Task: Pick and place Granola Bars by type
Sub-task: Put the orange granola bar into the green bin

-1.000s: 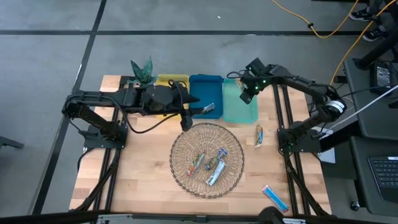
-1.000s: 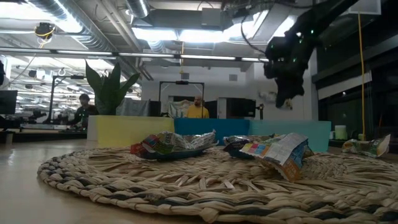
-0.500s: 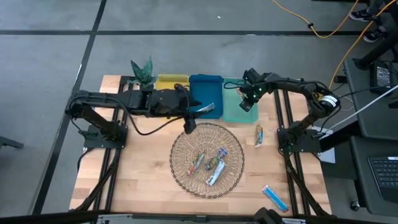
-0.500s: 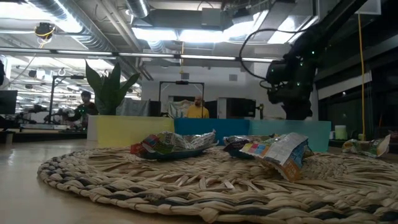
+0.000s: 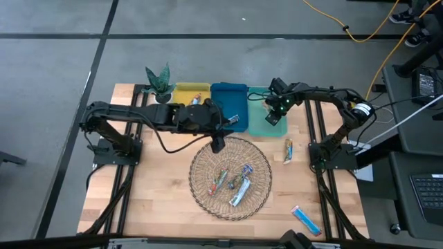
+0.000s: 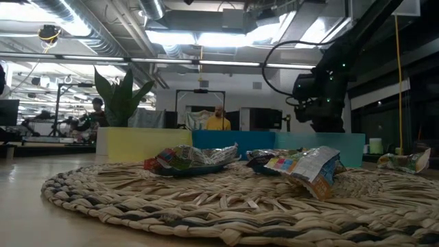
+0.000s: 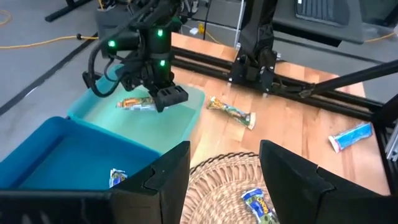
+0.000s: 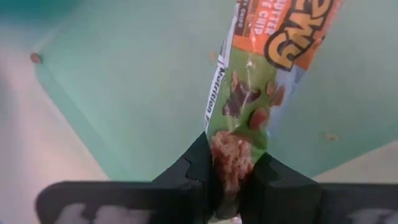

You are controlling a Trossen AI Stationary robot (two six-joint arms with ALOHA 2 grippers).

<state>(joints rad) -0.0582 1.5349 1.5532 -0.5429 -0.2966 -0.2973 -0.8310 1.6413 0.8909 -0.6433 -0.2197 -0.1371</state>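
My right gripper (image 5: 272, 117) is low inside the teal tray (image 5: 263, 129), shut on a tan-green granola bar (image 8: 261, 74), which also shows in the left wrist view (image 7: 135, 104). My left gripper (image 5: 217, 142) hangs open over the far rim of the round wicker basket (image 5: 197, 187), touching nothing. Three wrapped bars (image 5: 235, 181) lie in the basket. One silver bar (image 5: 232, 122) lies in the blue tray (image 5: 225, 93). Another tan-green bar (image 5: 288, 150) lies on the table right of the basket. A bright blue bar (image 5: 305, 219) lies near the table's near right corner. My right gripper pinches the tan-green bar by one end of its wrapper (image 8: 239, 146) between its two fingers. The fingers come from above, slanting down into the teal tray (image 8: 124, 81). The bar reaches away from the fingers and lies along the tray floor.
A yellow tray (image 5: 190, 90) stands left of the blue one, and a potted plant (image 5: 159, 79) sits at the far left corner. Bare wood lies left of the basket and along the near edge. People show in the room behind the table in the low view.
My right gripper has come down with the tan-green bar into the teal tray, shifting slightly nearer; the bar, hanging before, now lies on the tray floor. My left gripper has moved right and a little nearer, over the basket's far rim.
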